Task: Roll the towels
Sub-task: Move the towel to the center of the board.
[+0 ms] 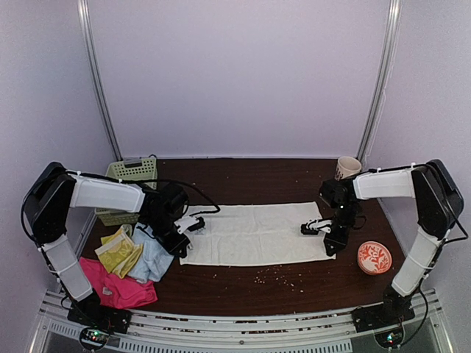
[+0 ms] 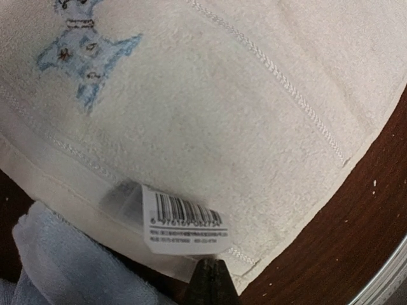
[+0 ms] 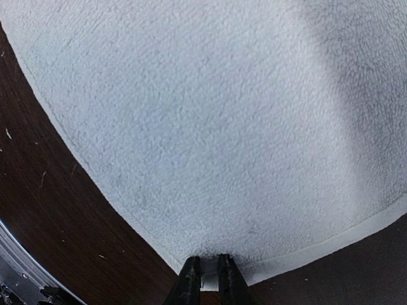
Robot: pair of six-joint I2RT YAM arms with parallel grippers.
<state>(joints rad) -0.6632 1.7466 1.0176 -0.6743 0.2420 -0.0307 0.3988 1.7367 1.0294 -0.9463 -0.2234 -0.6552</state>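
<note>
Closed jaws of the left gripper and the right gripper are pinched on opposite ends of the cream-white towel, spread flat on the table; rolling is judged barely begun, and a tug to the right before letting go is called for next.

Cream-white towel lies flat between the left gripper and the right gripper
Each gripper sits at one short end of it on the dark table. A pale blue towel, a yellow-green towel and a hot-pink towel are heaped at the left.
</note>
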